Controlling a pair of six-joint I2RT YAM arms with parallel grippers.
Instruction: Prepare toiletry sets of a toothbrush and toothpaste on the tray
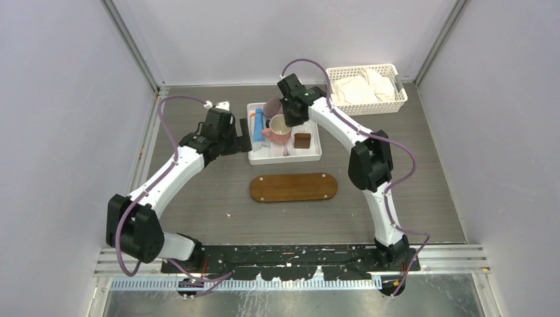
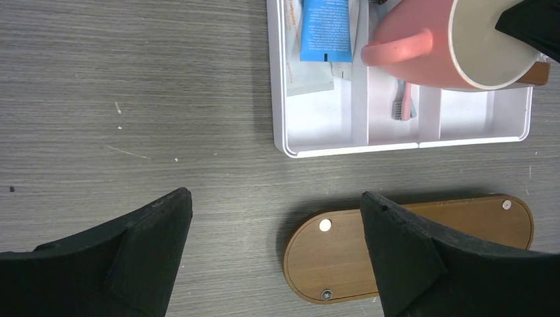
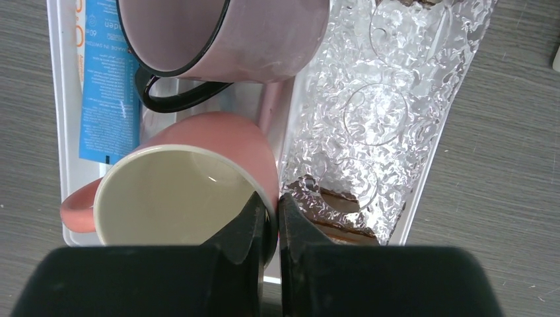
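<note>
The wooden oval tray point(image 1: 294, 187) lies bare in the table's middle; it also shows in the left wrist view point(image 2: 330, 257). A blue toothpaste tube point(image 1: 258, 124) point(image 2: 325, 30) point(image 3: 109, 99) lies in the left compartment of the white divided tray point(image 1: 315, 156), over a white-grey tube point(image 2: 310, 78). A pink toothbrush point(image 2: 404, 105) lies partly under a pink mug point(image 1: 279, 129) point(image 3: 178, 198). My right gripper point(image 1: 290, 121) point(image 3: 272, 205) is shut on that mug's rim. My left gripper point(image 1: 243, 137) point(image 2: 276, 218) is open and empty, left of the white tray.
A mauve mug point(image 1: 273, 107) point(image 3: 224, 33) with a black handle stands behind the pink one. A crinkled clear pack point(image 3: 383, 99) with a brown block point(image 1: 302, 140) fills the right compartment. A white lattice basket point(image 1: 366, 89) with cloths stands at the back right.
</note>
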